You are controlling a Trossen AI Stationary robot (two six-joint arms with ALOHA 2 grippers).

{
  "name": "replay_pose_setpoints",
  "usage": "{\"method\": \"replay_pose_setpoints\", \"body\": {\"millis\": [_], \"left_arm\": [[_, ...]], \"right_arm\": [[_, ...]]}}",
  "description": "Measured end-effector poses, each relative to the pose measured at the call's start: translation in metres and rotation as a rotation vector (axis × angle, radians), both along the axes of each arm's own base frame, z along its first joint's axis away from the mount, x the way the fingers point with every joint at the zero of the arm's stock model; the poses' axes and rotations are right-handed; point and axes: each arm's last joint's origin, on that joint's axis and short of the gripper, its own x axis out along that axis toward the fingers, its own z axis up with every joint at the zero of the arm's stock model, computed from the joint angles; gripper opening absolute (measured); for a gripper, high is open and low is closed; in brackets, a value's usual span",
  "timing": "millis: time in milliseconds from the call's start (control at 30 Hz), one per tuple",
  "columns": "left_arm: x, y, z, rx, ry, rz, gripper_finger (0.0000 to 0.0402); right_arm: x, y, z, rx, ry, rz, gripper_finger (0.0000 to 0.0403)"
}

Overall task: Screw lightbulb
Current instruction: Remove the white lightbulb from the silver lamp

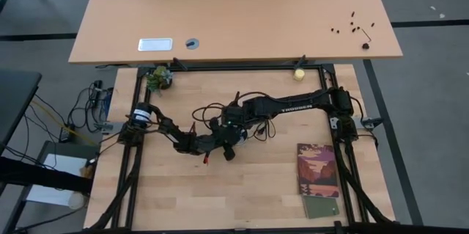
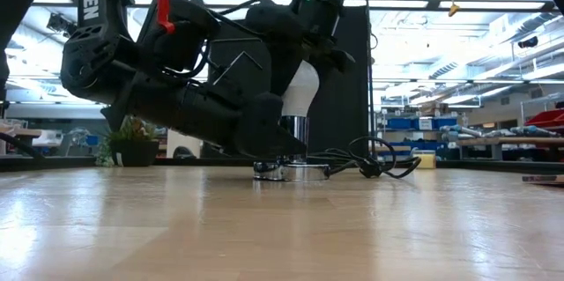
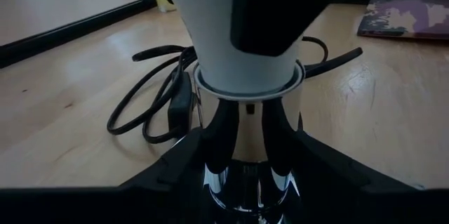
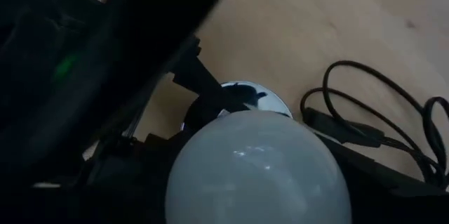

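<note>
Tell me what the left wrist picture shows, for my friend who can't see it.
A white lightbulb stands in a shiny silver socket, which the left gripper's two dark fingers hold on both sides. A black cord loops on the wooden table behind.

— Home or workplace?
— A lab or workshop: the wooden surface (image 1: 242, 190) sits in a black metal frame (image 1: 352, 183), with loose cables (image 1: 66, 124) on the floor, ceiling light strips (image 2: 493, 30) and stocked shelves (image 2: 414, 127) behind.

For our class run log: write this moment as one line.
lightbulb: upright in silver socket | left gripper: shut on socket | right gripper: over bulb | cord: on table
</note>
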Motion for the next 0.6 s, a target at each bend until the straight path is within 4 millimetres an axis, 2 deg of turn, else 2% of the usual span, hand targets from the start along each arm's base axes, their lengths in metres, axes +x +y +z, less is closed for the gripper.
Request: {"method": "replay_pose_setpoints", "body": {"millis": [100, 267, 600], "left_arm": [[0.0, 0.0, 0.0, 0.003, 0.002, -0.001, 0.019], [0.0, 0.0, 0.0, 0.021, 0.011, -0.01, 0.019], [0.0, 0.0, 0.0, 0.054, 0.029, -0.033, 0.019]], "right_arm": [[0.0, -0.003, 0.0, 0.03, 0.009, 0.091, 0.0261], [0.0, -0.01, 0.001, 0.012, 0.025, 0.399, 0.0277], [0.0, -0.008, 0.0, -0.231, 0.061, 1.21, 0.0275]]}}
